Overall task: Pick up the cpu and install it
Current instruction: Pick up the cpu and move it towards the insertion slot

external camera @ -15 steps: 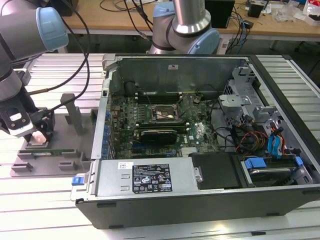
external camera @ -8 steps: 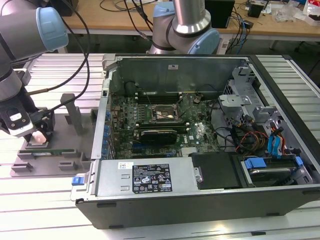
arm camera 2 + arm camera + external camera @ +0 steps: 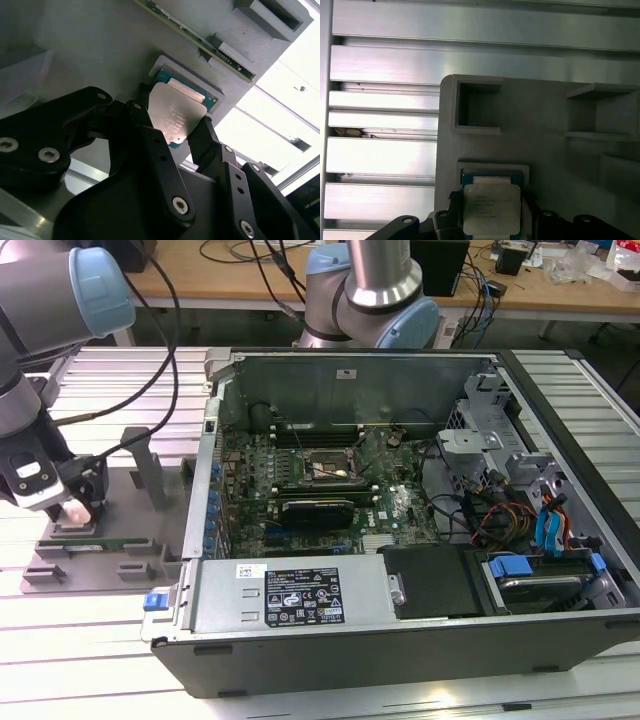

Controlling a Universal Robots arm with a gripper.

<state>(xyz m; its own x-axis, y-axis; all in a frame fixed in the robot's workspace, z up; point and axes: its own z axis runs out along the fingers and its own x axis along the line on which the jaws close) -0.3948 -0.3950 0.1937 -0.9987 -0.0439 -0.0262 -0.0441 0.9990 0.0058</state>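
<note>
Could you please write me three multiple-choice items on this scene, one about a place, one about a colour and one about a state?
1. Where does the cpu lie?
A. on the floor
B. in a recess of the grey tray
C. in a person's palm

2. What colour is the cpu's top?
A. gold
B. black
C. silver-grey

3. How is the computer case?
A. open, its motherboard exposed
B. closed by a panel
C. wrapped in foil

Answers:
1 B: both wrist views show the tray's recess framing it, with the hand close over it.
2 C: its metal top shines silver-grey.
3 A: the exterior view looks straight onto the board.
</note>
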